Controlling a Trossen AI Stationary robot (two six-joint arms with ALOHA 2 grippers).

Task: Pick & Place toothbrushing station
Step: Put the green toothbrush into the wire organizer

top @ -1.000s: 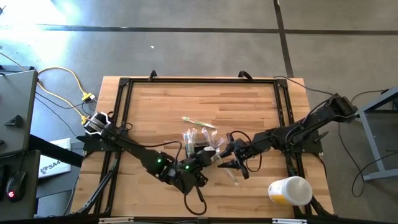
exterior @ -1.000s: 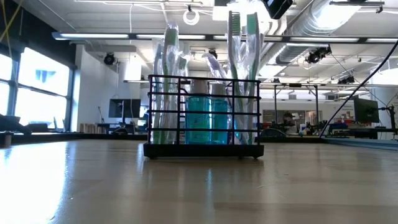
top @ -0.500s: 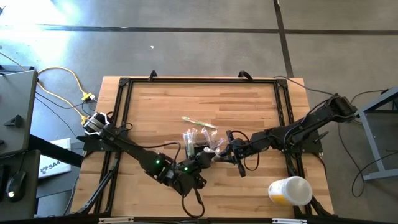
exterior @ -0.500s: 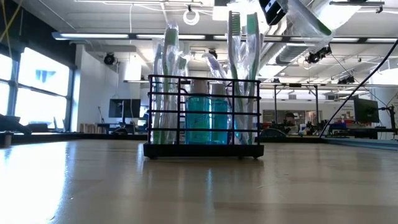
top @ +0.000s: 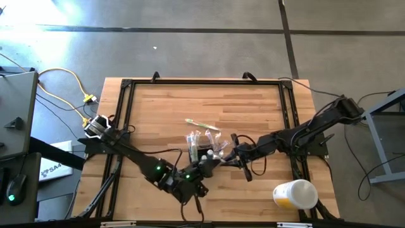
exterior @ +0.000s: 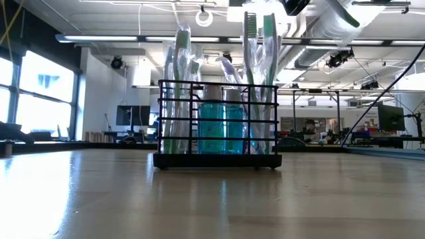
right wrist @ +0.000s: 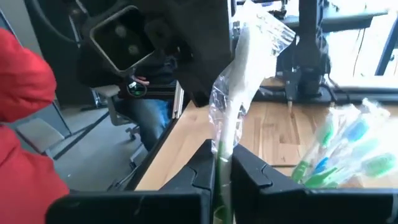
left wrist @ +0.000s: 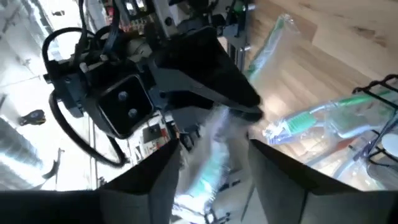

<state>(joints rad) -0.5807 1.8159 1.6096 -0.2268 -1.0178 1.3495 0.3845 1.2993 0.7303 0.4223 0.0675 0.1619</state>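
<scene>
Toothbrushing station (exterior: 217,126) holds wrapped toothbrushes (exterior: 255,40), blue bottle (exterior: 221,129); right jaws grip wrapped toothbrush (right wrist: 239,93), left jaws open.

Wooden table (top: 253,107) carries caddy (top: 201,149), loose toothbrush (top: 201,125), probably cup (top: 295,194).

Both grippers crowd the black wire caddy (top: 204,151) at mid-table: left gripper (top: 205,166) just beside its near side, right gripper (top: 233,152) alongside. A wrapped toothbrush (top: 201,124) lies beyond it; a white-and-yellow cup (top: 294,194) occupies the near right corner.
</scene>
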